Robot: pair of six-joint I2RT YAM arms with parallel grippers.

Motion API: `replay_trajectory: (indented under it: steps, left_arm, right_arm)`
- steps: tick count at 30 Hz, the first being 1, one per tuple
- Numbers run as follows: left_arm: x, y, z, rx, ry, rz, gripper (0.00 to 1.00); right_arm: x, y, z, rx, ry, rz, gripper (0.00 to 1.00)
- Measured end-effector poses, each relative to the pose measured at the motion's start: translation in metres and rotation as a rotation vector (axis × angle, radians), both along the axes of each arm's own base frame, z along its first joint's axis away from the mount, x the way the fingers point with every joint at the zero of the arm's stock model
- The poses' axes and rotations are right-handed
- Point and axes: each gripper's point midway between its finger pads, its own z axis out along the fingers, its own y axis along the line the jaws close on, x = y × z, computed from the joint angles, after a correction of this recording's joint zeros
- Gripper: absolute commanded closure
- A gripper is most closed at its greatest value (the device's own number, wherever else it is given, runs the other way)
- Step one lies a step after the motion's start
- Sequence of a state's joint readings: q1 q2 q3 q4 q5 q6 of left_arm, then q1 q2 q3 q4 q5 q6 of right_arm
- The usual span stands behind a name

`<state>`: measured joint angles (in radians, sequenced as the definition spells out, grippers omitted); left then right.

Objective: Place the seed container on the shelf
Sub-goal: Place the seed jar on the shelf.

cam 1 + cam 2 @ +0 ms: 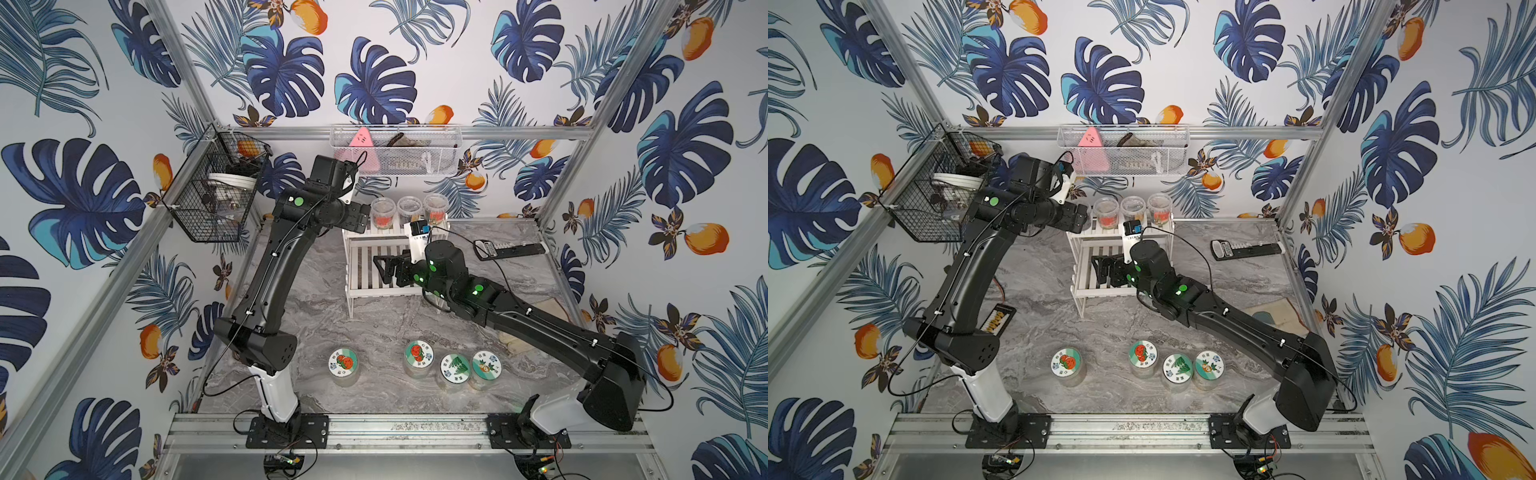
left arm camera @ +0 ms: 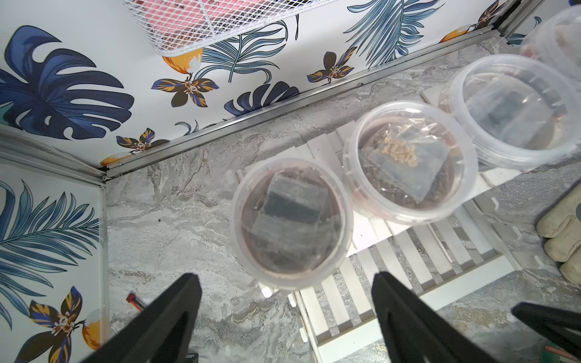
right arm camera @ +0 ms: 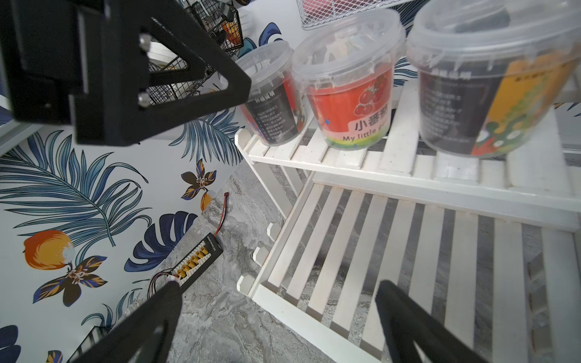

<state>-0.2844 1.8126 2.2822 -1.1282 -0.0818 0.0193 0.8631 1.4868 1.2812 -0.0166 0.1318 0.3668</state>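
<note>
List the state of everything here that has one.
left gripper: open, empty
right gripper: open, empty
shelf: standing upright
left shelf container: upright on upper tier, lid on
two middle shelf containers: upright on upper tier, lids on
right shelf container: upright on upper tier, lid on
four table containers: upright, lids on

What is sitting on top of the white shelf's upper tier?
Four clear, lidded seed containers stand in a row on the upper tier of the shelf. Their labels hide most of what is inside, and the slats beneath them are covered.
</note>
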Motion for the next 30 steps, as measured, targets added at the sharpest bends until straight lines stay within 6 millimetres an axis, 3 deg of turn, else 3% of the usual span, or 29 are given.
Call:
replay_trajectory:
  steps: [15,30]
  left_arm:
    - [0.003,-0.003,-0.011,-0.024,0.025,-0.02,0.22]
    - [0.007,-0.004,-0.016,-0.033,0.028,-0.011,0.25]
  right_arm:
    - [-0.001,-0.002,-0.001,-0.002,0.002,-0.001,0.0]
    - [-0.002,-0.004,-0.002,-0.005,0.002,-0.005,0.0]
